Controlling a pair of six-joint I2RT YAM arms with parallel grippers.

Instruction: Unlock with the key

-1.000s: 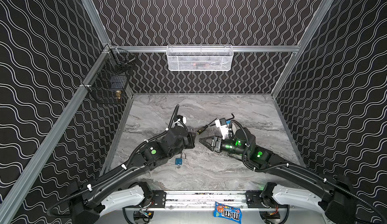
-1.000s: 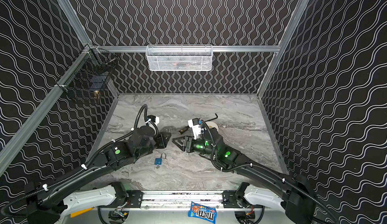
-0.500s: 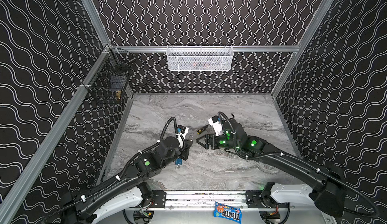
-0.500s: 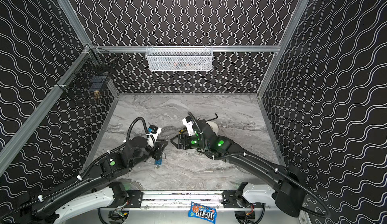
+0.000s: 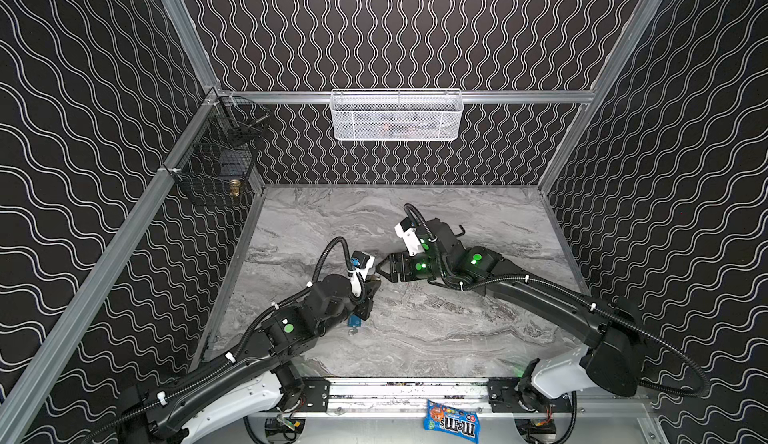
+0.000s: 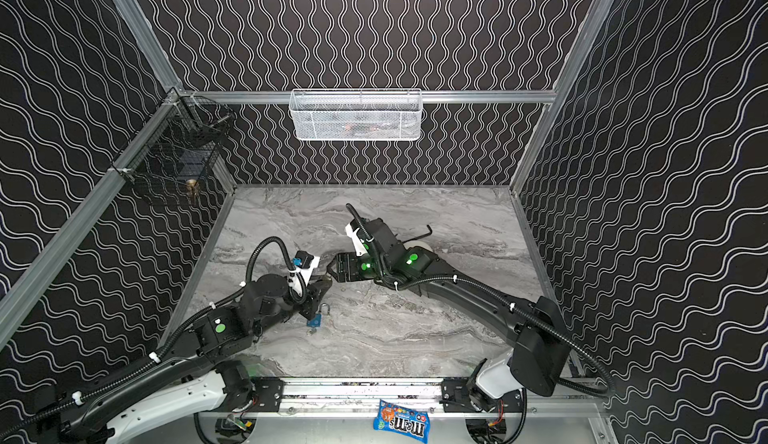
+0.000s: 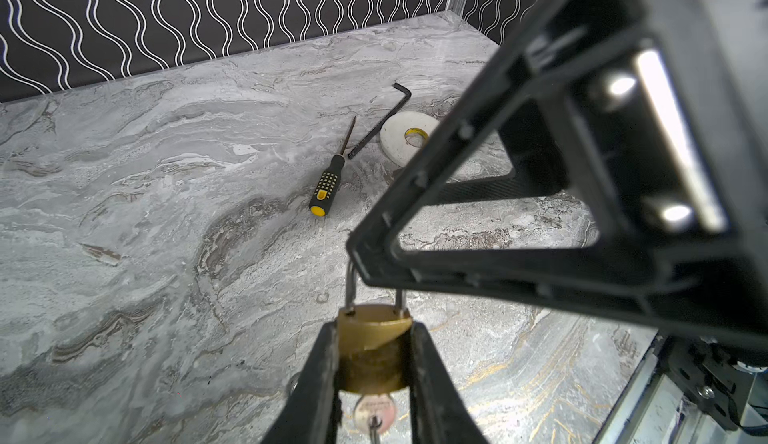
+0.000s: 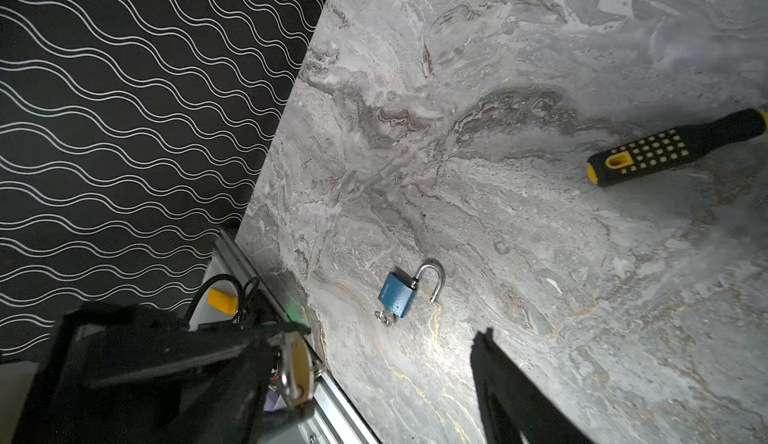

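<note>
two padlocks. your left gripper (image 7: 374, 334) clamps brass padlock (image 7: 372, 348); one key (image 7: 374, 410) in its keyhole, on palm side. blue padlock (image 8: 397, 294) lies open beside that gripper. your right gripper (image 5: 381, 271) spread wide at brass shackle (image 7: 351, 284).

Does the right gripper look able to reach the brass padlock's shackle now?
Probably yes: the left gripper clamps the brass padlock by its body only, so the shackle sticks out free, with the open right gripper close beside it.

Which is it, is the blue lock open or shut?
Open: on the blue lock, one end of the shackle sits free of the body.
</note>
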